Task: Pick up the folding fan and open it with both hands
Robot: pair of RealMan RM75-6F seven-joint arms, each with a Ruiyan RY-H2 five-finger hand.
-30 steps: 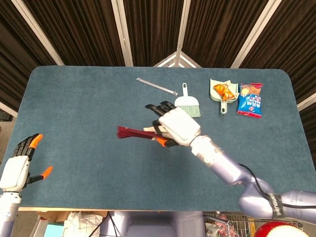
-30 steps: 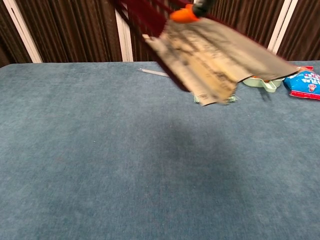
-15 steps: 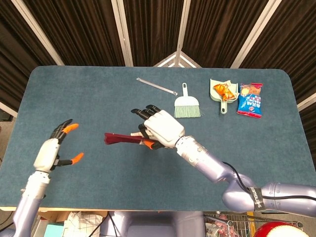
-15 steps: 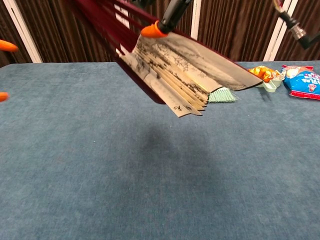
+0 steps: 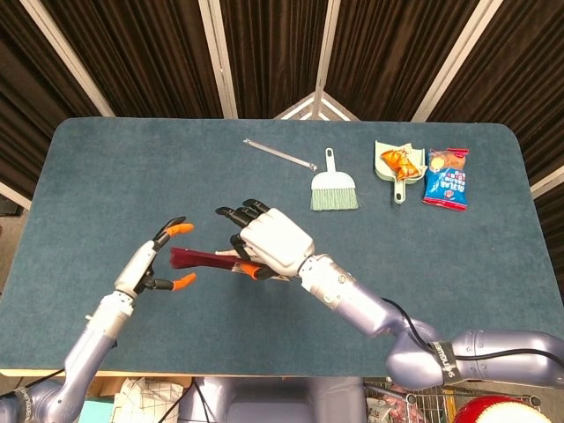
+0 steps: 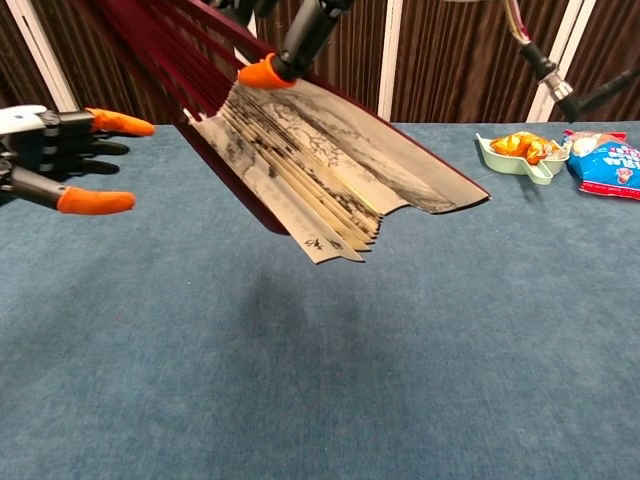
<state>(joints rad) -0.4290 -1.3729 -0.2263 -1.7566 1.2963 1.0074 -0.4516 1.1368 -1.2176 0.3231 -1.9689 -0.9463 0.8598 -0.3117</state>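
Right hand [image 5: 269, 247] held the folding fan [image 5: 201, 258] clear above the table [image 5: 106, 167], roughly mid-table and toward my near side. From the head view the fan read as a thin dark red strip pointing out toward the left hand [image 5: 145, 270]. From the chest view the folding fan [image 6: 320, 170] was partly splayed: paper leaves fanned a little way, red guard sticks bunched at the top, an orange fingertip [image 6: 262, 72] of the right hand pressed on the leaf near the ribs. So the right hand was pinching the fan near its paper end; I could not tell exactly how the remaining fingers sat.

Left hand was empty, fingers spread, thumb and forefinger tips apart like an open pincer, close beside the fan's free end but not touching it.

Step in hand, as I judged it: bring the left hand onto the outer guard stick. Notes for doing it well:
- close on the guard stick, not the paper, which looked easy to crease or tear;
- keep the right-hand pinch firm so the fan does not slip;
- sweep the left hand in an arc about the pivot rather than pulling straight out.

Far side of table: small brush [image 5: 334, 187], dustpan [image 5: 391, 172] with a snack in it, blue snack packet [image 5: 445, 179], thin metal rod [image 5: 278, 153]. None in the way.
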